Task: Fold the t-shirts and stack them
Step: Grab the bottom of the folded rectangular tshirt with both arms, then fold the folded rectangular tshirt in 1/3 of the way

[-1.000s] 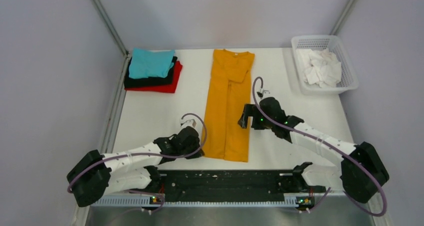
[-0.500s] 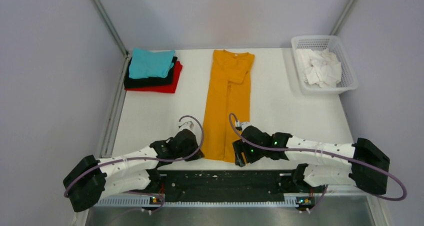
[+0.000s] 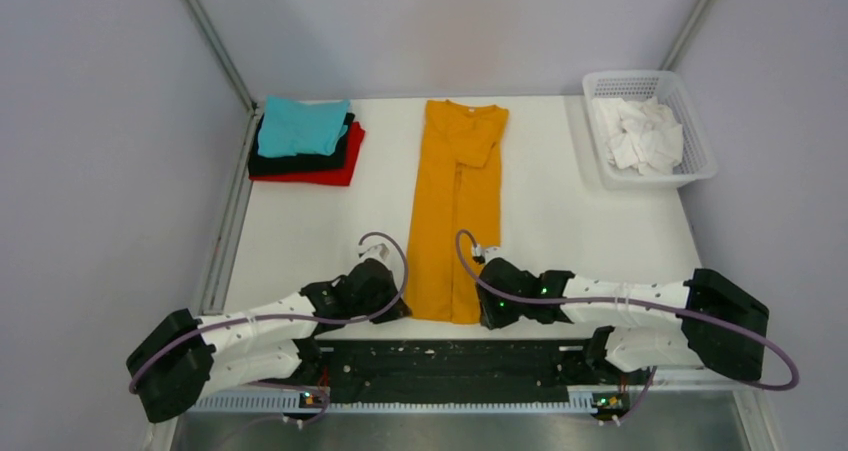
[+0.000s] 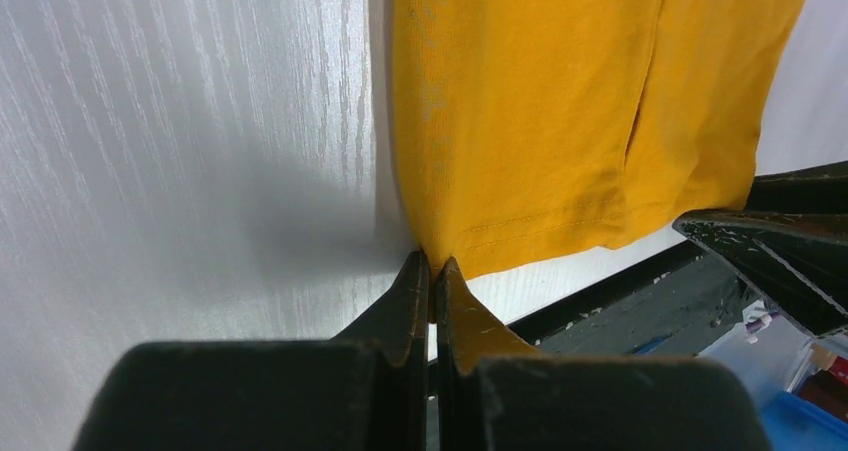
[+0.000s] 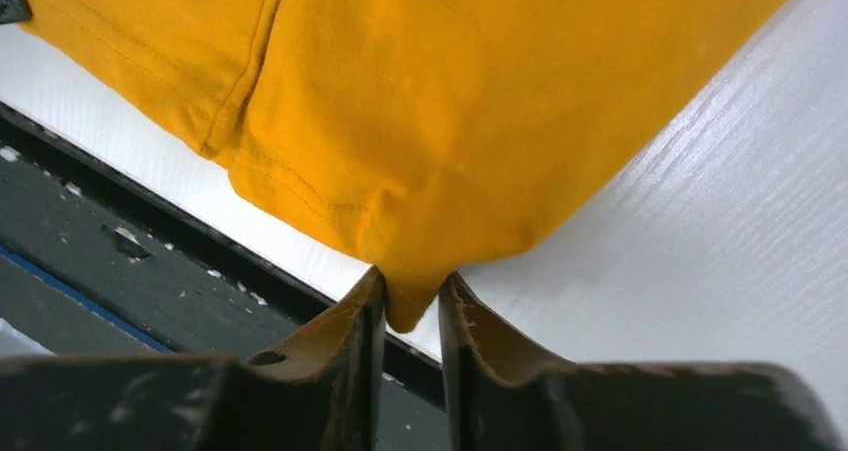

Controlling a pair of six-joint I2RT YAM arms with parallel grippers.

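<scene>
A long mustard-orange t-shirt (image 3: 455, 201), folded lengthwise into a strip, lies down the middle of the white table. My left gripper (image 3: 400, 306) is shut on its near-left hem corner, and the left wrist view shows the jaws (image 4: 432, 264) pinched tight on the cloth (image 4: 520, 111). At the near-right hem corner my right gripper (image 3: 482, 311) is closing on the shirt. In the right wrist view the cloth's (image 5: 480, 101) tip sits between the narrow jaws (image 5: 411, 283). At the back left, a teal t-shirt (image 3: 300, 126) tops a folded stack, over a black one (image 3: 300, 161) and a red one (image 3: 330, 174).
A white plastic basket (image 3: 700, 161) holding crumpled white cloth (image 3: 640, 136) stands at the back right. A black rail (image 3: 450, 356) runs along the table's near edge, just in front of both grippers. Metal frame posts rise at the back corners.
My right arm swung from mid-table down to the shirt's near-right corner and its jaws are closing there. The left gripper stayed shut on the near-left corner.
</scene>
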